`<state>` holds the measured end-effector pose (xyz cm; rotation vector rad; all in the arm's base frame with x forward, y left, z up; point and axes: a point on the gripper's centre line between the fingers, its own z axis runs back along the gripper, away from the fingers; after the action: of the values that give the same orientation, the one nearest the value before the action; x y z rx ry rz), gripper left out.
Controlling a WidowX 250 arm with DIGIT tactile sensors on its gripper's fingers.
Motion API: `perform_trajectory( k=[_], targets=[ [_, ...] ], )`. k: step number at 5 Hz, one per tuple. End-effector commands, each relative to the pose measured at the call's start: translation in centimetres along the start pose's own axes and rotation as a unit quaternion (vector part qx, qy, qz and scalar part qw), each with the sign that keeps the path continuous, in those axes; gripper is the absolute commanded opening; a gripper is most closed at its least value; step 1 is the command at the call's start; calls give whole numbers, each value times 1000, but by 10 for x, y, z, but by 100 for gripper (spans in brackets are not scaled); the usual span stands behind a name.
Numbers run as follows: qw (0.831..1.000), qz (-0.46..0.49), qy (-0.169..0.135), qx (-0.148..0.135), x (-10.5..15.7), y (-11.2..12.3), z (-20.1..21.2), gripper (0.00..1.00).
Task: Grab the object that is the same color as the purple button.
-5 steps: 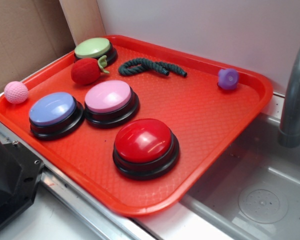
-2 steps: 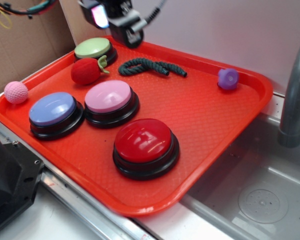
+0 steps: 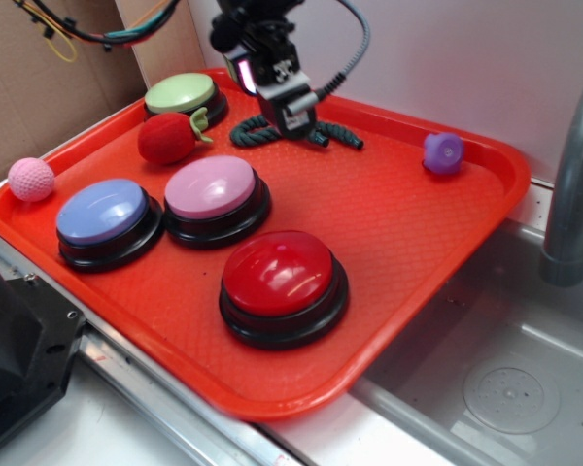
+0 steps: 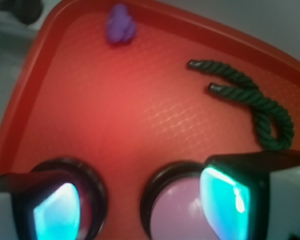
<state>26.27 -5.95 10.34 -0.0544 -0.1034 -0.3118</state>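
The purple lump [image 3: 444,152] is seen lying near the far right corner of the red tray [image 3: 408,262], just inside the rim; the claw [image 3: 293,114] is held over the rope [image 3: 335,135] at the far middle of the tray, well apart from the lump and to its left; in the wrist view the lump [image 4: 121,24] is shown far ahead by the rim, with bare tray between it and the claw; the claw is seen spread open with nothing held, its two fingers [image 4: 229,198] glowing teal at the bottom of that view; the purple button [image 3: 103,212] is placed near the left edge, beside the pink button [image 3: 212,188]; the red button [image 3: 278,274] is set near the front edge; a green button [image 3: 181,93] and a strawberry [image 3: 167,138] are found at the far left corner; a pink ball [image 3: 31,179] lies at the left rim; a sink [image 3: 486,379] with a grey faucet [image 3: 575,175] is seen to the right; a white wall stands behind.
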Motion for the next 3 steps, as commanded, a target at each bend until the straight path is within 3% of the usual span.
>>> perform_trajectory(
  k=[1, 2, 3],
  targets=[
    [989, 145, -6, 21, 31, 38, -11, 100],
    [985, 165, -33, -29, 43, 16, -21, 100],
    [991, 103, -56, -59, 58, -19, -26, 100]
  ],
)
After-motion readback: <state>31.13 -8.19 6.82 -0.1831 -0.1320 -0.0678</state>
